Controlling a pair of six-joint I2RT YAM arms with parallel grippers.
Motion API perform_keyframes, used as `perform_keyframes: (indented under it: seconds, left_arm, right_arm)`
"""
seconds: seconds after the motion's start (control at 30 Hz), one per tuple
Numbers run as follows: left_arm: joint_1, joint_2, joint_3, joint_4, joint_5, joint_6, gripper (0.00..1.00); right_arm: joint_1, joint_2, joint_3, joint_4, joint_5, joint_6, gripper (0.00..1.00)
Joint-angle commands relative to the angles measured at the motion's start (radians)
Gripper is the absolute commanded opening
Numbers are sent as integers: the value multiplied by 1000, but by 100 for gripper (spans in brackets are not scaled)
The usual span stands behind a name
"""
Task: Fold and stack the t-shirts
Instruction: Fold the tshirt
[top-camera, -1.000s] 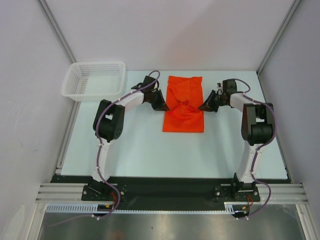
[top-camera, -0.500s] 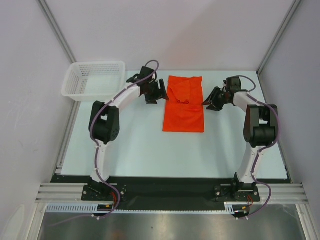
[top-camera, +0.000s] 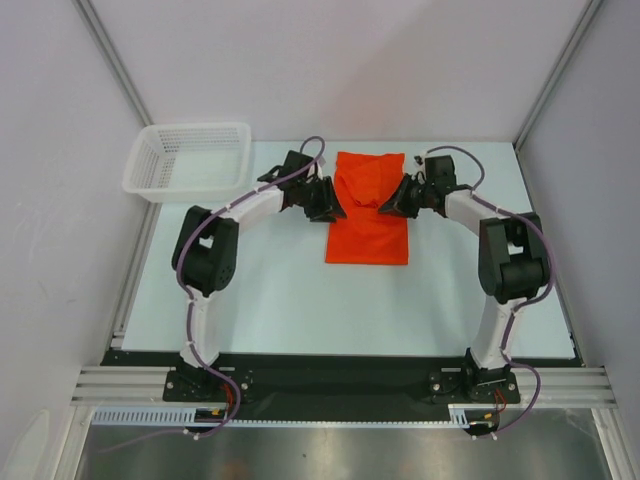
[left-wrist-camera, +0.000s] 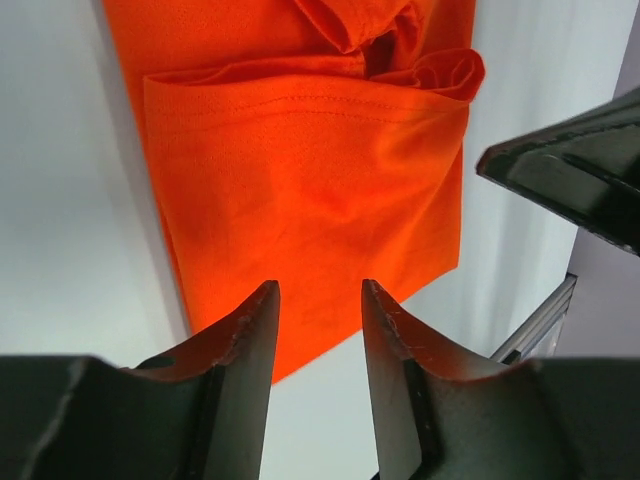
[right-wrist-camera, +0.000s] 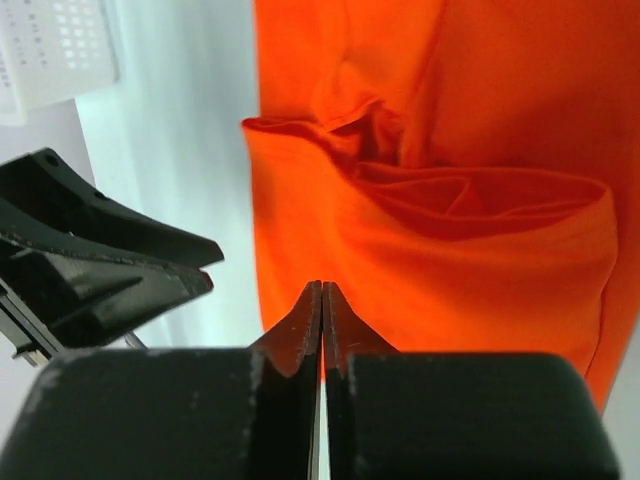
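Both grippers have come back in since half a second ago, when they stood clear of the cloth on either side; now each sits at an edge of the t-shirt (top-camera: 367, 235). The left gripper (top-camera: 330, 205) is at the shirt's left edge and the right gripper (top-camera: 385, 205) at its right edge, both in the upper middle of the overhead frame. The shirt lies as a narrow upright rectangle in the centre of the table (top-camera: 280, 290), its upper part doubled over with a rumpled fold line across it, much as it lay before.

From the left wrist, the two fingers (left-wrist-camera: 245, 340) stand apart with a clear gap, holding nothing, and orange cloth fills the frame above them. From the right wrist, the fingers (right-wrist-camera: 300, 335) are pressed tight together, their tips over the lower edge of the folded layer; whether any cloth is pinched between them cannot be told.

A white mesh basket (top-camera: 185, 190) sits at the upper left, well apart from the shirt
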Motion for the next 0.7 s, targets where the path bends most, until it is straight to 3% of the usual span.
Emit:
perform_keyframes:
  seconds: [0.0,0.27,0.43,0.53,0.57,0.63,0.67]
  left_arm:
    - [-4,63,3,117,89,-68,43]
    - [1,137,0,142,88,-55,43]
    - [2,82,-31,105,40,2,45]
    - [2,-26,-66,38,6,59,55]
    - [2,-62,-91,27,-15,71,64]
    - [4,-169,-172,18,-33,106,72]
    - [2,-199,-194,-5,-52,117,77]
  right_arm:
    - [-17,77,-18,174,-45,70,0]
    - [-124,175,-31,274,-58,56,0]
    - [-162,175,29,198,-19,-5,0]
    - [-186,120,73,38,7,-43,0]
    - [-182,97,87,-62,22,-75,6]
    - [-174,43,68,-144,48,-93,15]
    - [-172,-22,7,-178,44,-103,26]
